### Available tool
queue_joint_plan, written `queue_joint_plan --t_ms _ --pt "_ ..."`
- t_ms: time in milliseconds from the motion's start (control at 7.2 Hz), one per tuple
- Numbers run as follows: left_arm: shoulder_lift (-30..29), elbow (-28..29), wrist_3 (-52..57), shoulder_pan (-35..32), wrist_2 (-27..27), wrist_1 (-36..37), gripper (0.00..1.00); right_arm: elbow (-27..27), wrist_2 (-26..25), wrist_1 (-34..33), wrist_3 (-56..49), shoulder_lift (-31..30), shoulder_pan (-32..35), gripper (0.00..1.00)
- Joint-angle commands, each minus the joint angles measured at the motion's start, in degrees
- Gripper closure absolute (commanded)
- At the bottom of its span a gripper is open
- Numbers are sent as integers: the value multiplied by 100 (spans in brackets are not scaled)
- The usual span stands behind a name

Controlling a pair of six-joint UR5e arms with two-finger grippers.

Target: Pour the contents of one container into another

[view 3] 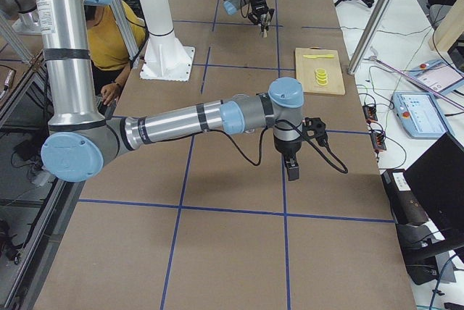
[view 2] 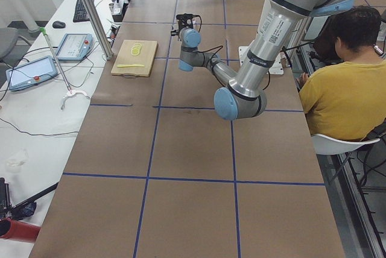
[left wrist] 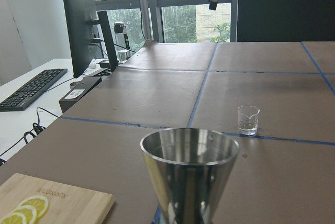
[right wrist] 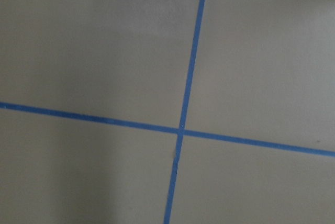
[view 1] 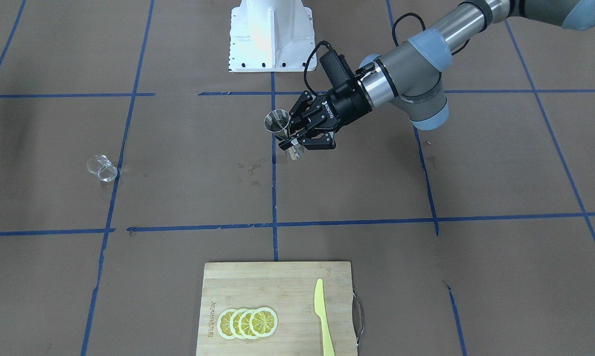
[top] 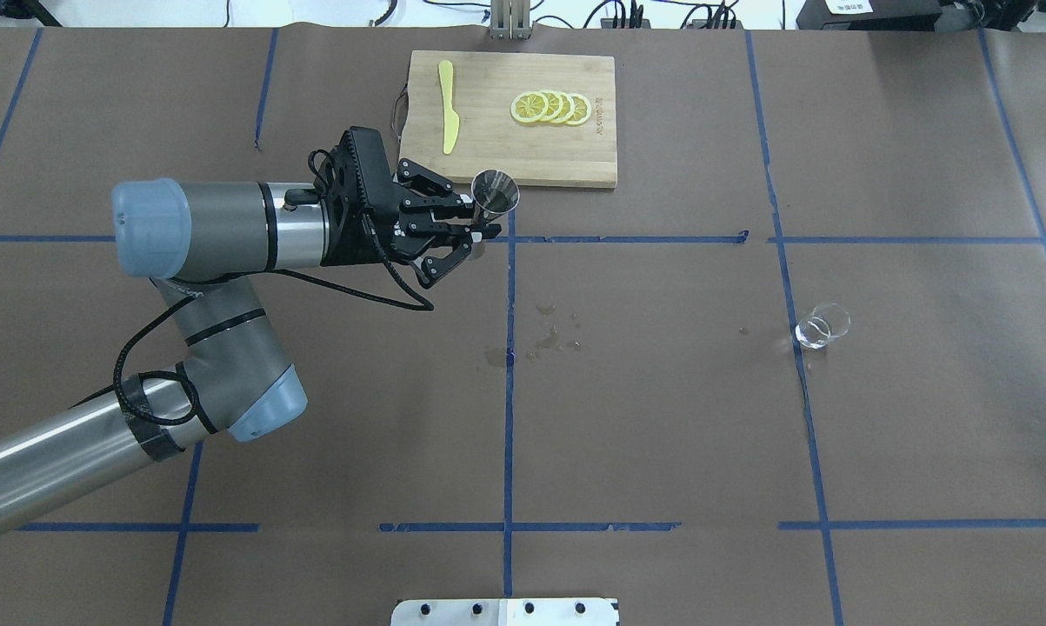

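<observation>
The left gripper [top: 479, 229] reaches out level, fingers [top: 449, 263] clamped on the jigger [top: 495, 193]; the right gripper [view 3: 292, 171] points straight down.

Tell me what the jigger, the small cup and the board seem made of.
The jigger looks like polished steel: mirror-like grey sheen. The cup looks like clear glass, possibly plastic: fully see-through. The board looks like pale matte wood, perhaps bamboo: grain strips show.

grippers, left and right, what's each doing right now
Left gripper: shut on the steel jigger.
Right gripper: open or shut cannot be told.
</observation>
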Motion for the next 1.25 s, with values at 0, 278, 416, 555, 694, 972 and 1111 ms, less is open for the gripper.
queue_joint_plan --t_ms 0,278,416,555,694,972,1111 --pt "160 -51 3 -169 -35 -31 100 -26 113 -320 -437 -318 198 0" --pt "686 -348 -32 -442 -166 -355 100 -54 263 -193 -358 -354 198 0" --pt "967 -515 -136 -486 -98 -400 100 -45 263 -185 -358 -354 198 0" --pt "1387 -682 -555 -547 112 -626 100 -45 263 -185 -358 -363 198 0" --pt "1844 -815 -785 -766 175 -881 100 -53 263 -185 -358 -371 198 0" --pt "2732 -956 -1478 -986 202 -1557 100 -45 263 -185 -358 -406 198 0" --pt "3102 -1087 -1795 -1040 332 -1708 100 -45 263 -176 -366 -415 198 0"
